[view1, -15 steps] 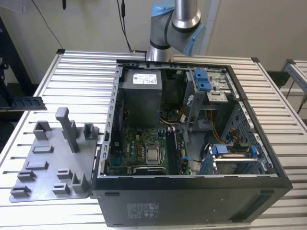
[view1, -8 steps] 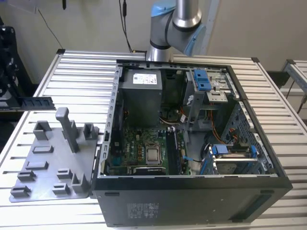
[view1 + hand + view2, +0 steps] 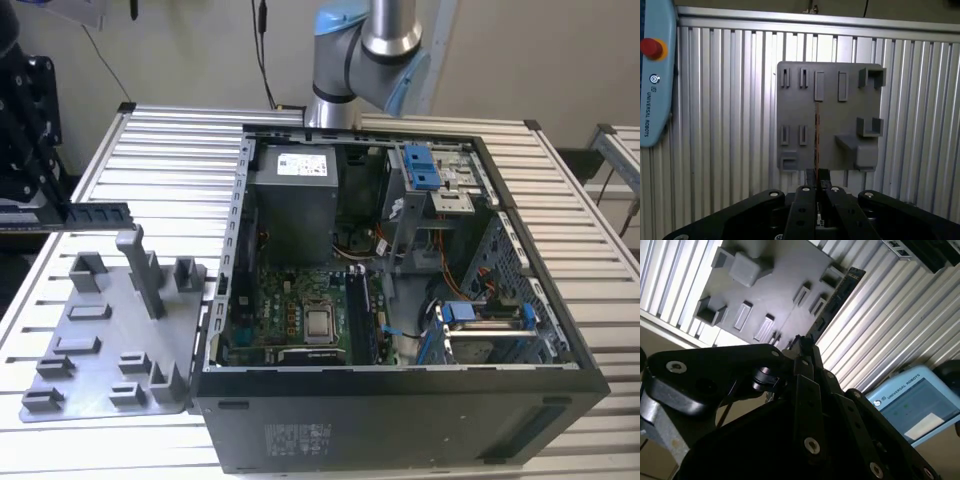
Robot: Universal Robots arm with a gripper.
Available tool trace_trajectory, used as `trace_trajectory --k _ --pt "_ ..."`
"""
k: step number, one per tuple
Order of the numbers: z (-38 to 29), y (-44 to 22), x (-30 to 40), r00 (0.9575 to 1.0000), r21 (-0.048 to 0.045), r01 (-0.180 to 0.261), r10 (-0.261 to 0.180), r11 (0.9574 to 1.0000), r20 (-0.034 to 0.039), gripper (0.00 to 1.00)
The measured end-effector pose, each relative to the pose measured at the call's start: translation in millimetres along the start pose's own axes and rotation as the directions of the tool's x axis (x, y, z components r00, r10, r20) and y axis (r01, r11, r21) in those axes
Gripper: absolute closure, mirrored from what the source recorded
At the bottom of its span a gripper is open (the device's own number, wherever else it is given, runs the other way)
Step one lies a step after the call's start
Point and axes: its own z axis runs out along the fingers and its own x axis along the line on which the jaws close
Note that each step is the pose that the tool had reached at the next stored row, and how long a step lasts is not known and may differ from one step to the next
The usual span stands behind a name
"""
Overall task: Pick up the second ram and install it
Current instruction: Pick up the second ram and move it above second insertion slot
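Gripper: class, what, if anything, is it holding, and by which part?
The gripper holds the second ram by its middle, pinched between its fingers; the rest of the stick juts out free over the grey fixture plate.

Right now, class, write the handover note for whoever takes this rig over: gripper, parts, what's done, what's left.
Gripper: shut on the second ram, holding it level by its middle.
Ram: in the air over the grey fixture plate, to the exterior view's left of the open computer case.
Done: ram picked up.
Left: install; it is not in the case yet.
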Motion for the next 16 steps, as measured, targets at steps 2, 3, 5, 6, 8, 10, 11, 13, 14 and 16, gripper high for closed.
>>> trace_trajectory --k 2,3,5,6,8,10,11,13,14,16 --pt "0.0 -4.2 0.1 1.0000 -0.0001 0.000 0.000 1.0000 0.0000 0.86" --pt "0.0 -6.4 0.2 1.0000 -0.0001 0.000 0.000 1.0000 0.0000 0.86" --pt "-0.1 -10.8 0.3 1.0000 -0.0003 0.000 0.000 1.0000 -0.0001 0.86" --pt "0.0 -12.7 0.3 1.0000 -0.0003 0.000 0.000 1.0000 0.0000 0.86" --pt "-0.1 -17.0 0.4 1.0000 -0.0004 0.000 0.000 1.0000 -0.0001 0.86" --pt "0.0 -20.7 0.5 1.0000 -0.0004 0.000 0.000 1.0000 0.0000 0.86" --pt "0.0 -22.3 0.6 1.0000 -0.0004 0.000 0.000 1.0000 0.0000 0.86" --pt "0.0 -25.4 0.6 1.0000 -0.0003 0.000 0.000 1.0000 0.0000 0.86" --pt "0.0 -26.8 0.7 1.0000 -0.0004 0.000 0.000 1.0000 -0.0001 0.86" --pt "0.0 -29.7 0.7 1.0000 -0.0003 0.000 0.000 1.0000 0.0000 0.86"
